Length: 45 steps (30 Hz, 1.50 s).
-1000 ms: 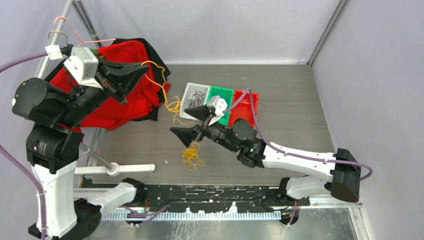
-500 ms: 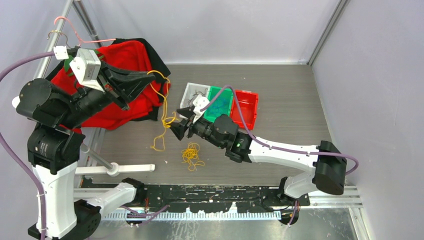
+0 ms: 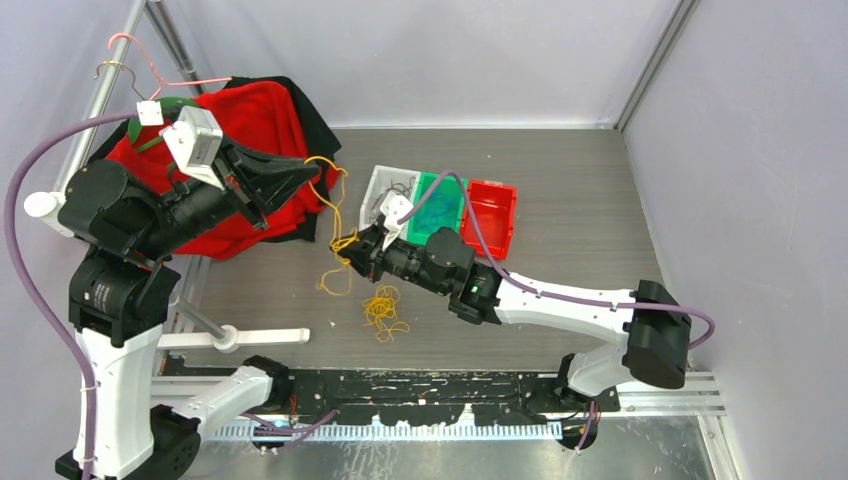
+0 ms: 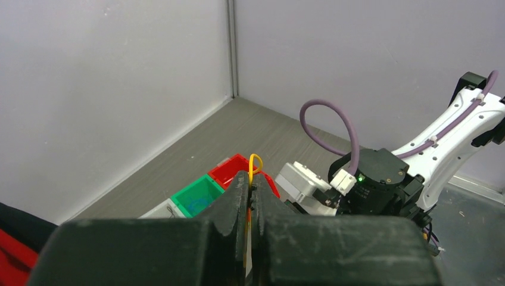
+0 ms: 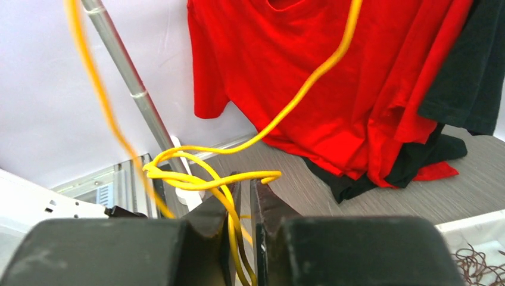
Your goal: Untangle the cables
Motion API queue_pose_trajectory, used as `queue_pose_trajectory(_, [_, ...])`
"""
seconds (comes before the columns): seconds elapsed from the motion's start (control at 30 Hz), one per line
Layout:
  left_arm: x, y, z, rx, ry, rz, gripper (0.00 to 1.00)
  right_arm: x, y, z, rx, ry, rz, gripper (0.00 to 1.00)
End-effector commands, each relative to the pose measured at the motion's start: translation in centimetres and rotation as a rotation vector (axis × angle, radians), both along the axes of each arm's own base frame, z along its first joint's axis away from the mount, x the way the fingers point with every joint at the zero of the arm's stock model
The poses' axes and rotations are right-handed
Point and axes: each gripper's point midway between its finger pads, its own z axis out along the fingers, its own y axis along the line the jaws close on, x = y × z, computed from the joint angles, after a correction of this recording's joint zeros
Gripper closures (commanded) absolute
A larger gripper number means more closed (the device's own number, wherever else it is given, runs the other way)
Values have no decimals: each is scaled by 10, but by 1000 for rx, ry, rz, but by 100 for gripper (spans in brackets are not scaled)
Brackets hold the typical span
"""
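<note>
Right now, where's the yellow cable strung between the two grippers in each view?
Top external: left of centre, yellow cable running from left gripper down to right gripper.
Left wrist: centre, a small loop of it poking above the shut fingertips.
Right wrist: lower centre, bunched between the fingers, strands rising away.
Shared landmark: red shirt.

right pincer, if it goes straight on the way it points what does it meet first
The yellow cable, looped across the tips of the right pincer and already between them. Beyond it probably the rack pole, though depth is unclear.
</note>
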Motion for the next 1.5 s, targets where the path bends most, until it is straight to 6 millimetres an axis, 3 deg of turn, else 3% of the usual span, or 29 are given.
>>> queue_pose_trajectory(0.0, [-5,0,-1,-5,0,-14,100,-16,-13,45,107,-43,52,83])
queue_pose_trajectory(0.17, [-6,1,2,1,-19,-12,100,-5,-37,22,36,-10,-48,44])
queue_pose_trajectory(0.33, [-4,1,0,7,-18,-2,100,2,-71,3,-58,10,-145,28])
queue_pose_trajectory(0.4, [-2,1,-1,9,-14,0,100,-1,-82,9,-48,-2,-148,20])
queue_pose_trajectory(0.5, [0,0,-6,14,-1,0,100,-11,-84,35,-2,-34,-102,7])
queue_pose_trajectory(0.63, [4,-2,-13,16,25,-5,100,-18,-59,62,31,-48,-9,1])
queue_pose_trajectory(0.77, [3,-2,-16,21,37,-9,100,-8,-24,61,10,-32,21,8])
queue_pose_trajectory(0.9, [0,-4,-22,26,65,-26,100,6,-7,62,11,-29,-13,25])
queue_pose_trajectory(1.0, [-2,-8,-30,27,108,-60,100,12,-3,60,-5,-43,-29,47])
queue_pose_trajectory(1.07, [-2,-11,-36,31,140,-78,100,15,-5,57,-14,-43,-49,72])
queue_pose_trajectory(1.13, [-1,-14,-42,35,175,-90,100,21,-13,55,-4,-38,-92,96])
queue_pose_trajectory(1.17, [1,-15,-46,40,195,-93,100,24,-18,55,9,-35,-110,99])
queue_pose_trajectory(1.33, [20,-16,-74,89,309,-54,97,42,-58,61,73,32,-188,99])
queue_pose_trajectory(1.47, [32,-19,-100,142,426,-48,95,65,-102,67,126,81,-294,99])
